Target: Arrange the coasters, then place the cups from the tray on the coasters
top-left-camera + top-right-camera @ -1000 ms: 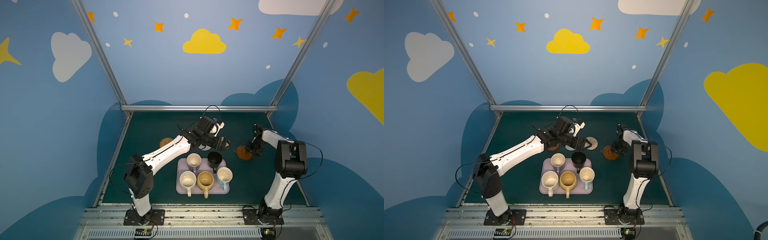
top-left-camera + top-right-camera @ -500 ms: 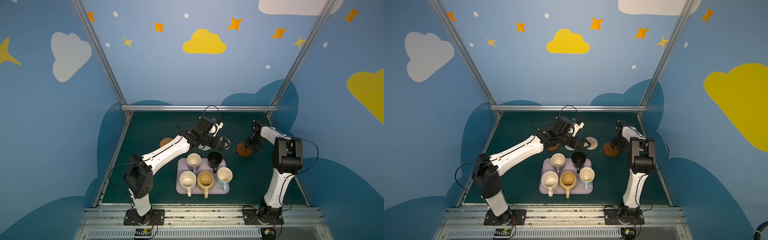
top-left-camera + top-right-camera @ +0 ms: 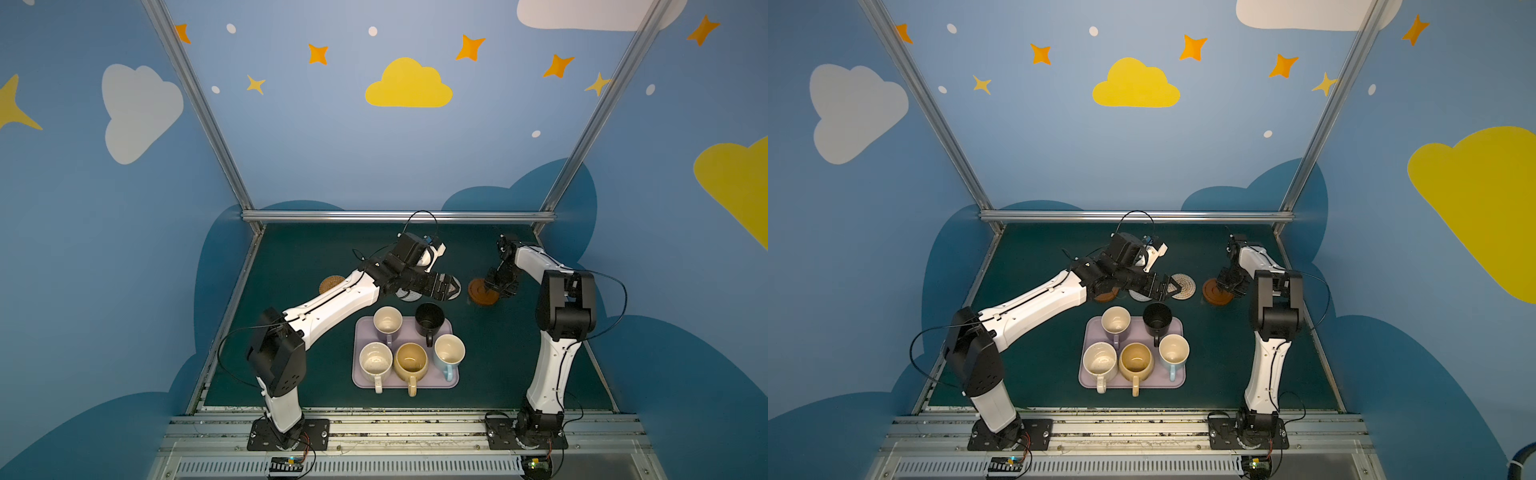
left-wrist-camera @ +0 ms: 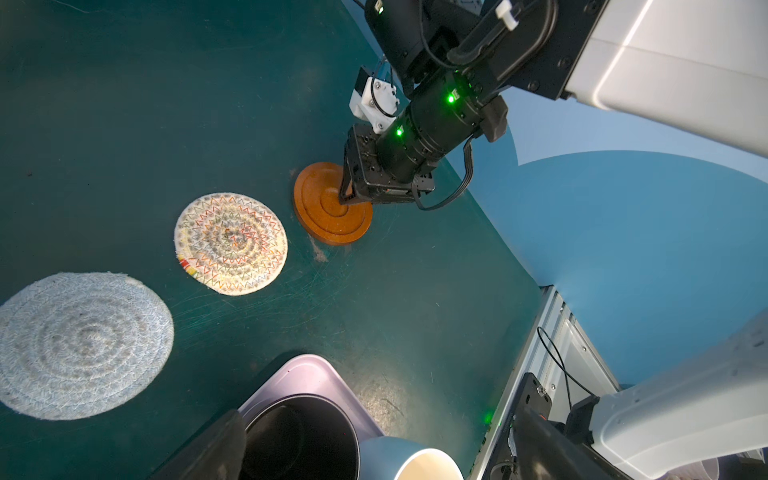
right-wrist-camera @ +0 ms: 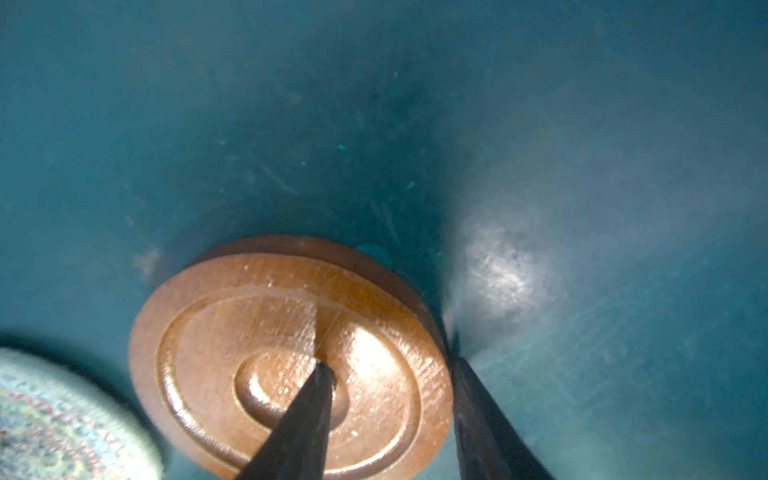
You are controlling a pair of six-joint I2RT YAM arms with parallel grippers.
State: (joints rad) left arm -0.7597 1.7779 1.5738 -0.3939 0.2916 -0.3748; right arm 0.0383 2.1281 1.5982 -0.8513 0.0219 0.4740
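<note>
Brown wooden coaster [image 5: 249,324] lies on the table [image 5: 540,166], right of the beige woven coaster [image 4: 230,243], directly under the right gripper [image 5: 390,361]. Jaws part-spread: one finger at its centre, one outside the rim. Whether it is clamped cannot be determined.

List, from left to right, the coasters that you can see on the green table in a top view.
In a top view: brown wooden coaster → grey woven coaster → beige woven coaster → second brown wooden coaster.
</note>
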